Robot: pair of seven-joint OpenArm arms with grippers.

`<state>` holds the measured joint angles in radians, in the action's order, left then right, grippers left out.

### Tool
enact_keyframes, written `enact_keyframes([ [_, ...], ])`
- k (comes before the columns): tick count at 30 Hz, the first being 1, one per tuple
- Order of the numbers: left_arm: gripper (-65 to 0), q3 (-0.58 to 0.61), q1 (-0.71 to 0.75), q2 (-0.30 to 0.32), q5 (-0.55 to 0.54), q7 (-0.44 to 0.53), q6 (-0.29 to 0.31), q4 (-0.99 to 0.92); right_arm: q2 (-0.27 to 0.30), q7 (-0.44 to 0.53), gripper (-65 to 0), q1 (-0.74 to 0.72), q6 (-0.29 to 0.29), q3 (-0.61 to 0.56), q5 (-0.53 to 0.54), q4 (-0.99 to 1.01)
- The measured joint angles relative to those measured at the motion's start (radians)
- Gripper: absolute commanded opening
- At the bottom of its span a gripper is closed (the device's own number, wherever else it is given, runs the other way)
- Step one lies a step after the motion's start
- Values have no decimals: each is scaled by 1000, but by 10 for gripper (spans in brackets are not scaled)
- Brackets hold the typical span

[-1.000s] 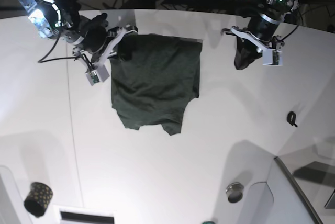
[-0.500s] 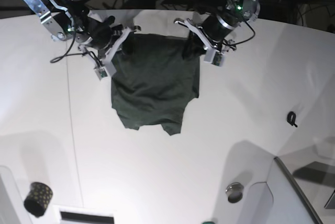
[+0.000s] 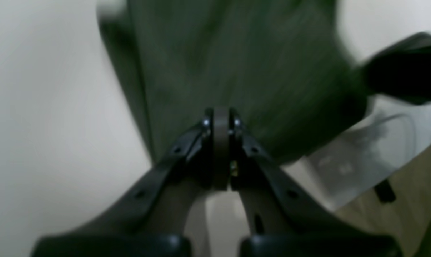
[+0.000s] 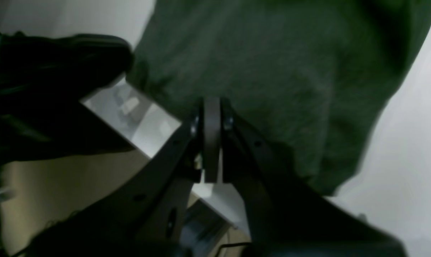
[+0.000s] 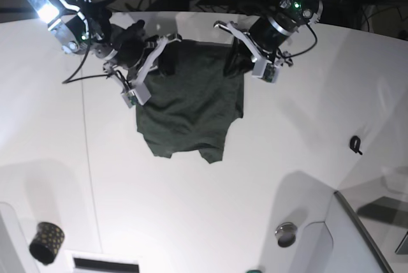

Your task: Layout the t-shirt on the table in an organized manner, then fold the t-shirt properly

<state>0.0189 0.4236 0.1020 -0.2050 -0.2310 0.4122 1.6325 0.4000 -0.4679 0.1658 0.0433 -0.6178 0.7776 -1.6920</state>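
Base view: the t-shirt [image 5: 189, 104] is seen lying on the table [image 5: 210, 215], its far edge between the two arms and its loose near edge spread well away from them. The left gripper [image 5: 234, 64] is set at one far corner of the cloth and the right gripper [image 5: 167, 62] at the other.

In the left wrist view, the jaws of the left gripper [image 3: 220, 117] are pressed together, with the green fabric [image 3: 236, 71] stretching away just beyond the tips. The same is shown for the right gripper [image 4: 211, 107], its jaws closed and the cloth [image 4: 272, 71] lying directly ahead of them. Whether a fold of fabric is actually pinched between either pair cannot be told, since the tips are blurred and the seam between them looks bare.

Several risks are judged from here. If only a thin edge is caught, the cloth could be lost from one side during a pull, and the shirt would be left skewed. If the arms are drawn apart unevenly, the far edge could be bunched rather than flattened. A small black object [image 5: 356, 145] lies well off to the side of the left gripper and is unlikely to be disturbed.
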Motion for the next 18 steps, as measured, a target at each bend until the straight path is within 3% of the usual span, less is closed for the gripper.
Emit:
enact_keyframes([
  [6,-650,8,-61,-11,13,4,-2,-115,-10,5,-644,-11,0,2,-7,160],
  [11,-650,-12,-45,-1,9,2,3,-184,-17,3,-644,18,0,-2,-7,152],
  [18,-650,-229,23,-18,-2,11,-6,26,24,78,-644,52,0,4,0,6],
])
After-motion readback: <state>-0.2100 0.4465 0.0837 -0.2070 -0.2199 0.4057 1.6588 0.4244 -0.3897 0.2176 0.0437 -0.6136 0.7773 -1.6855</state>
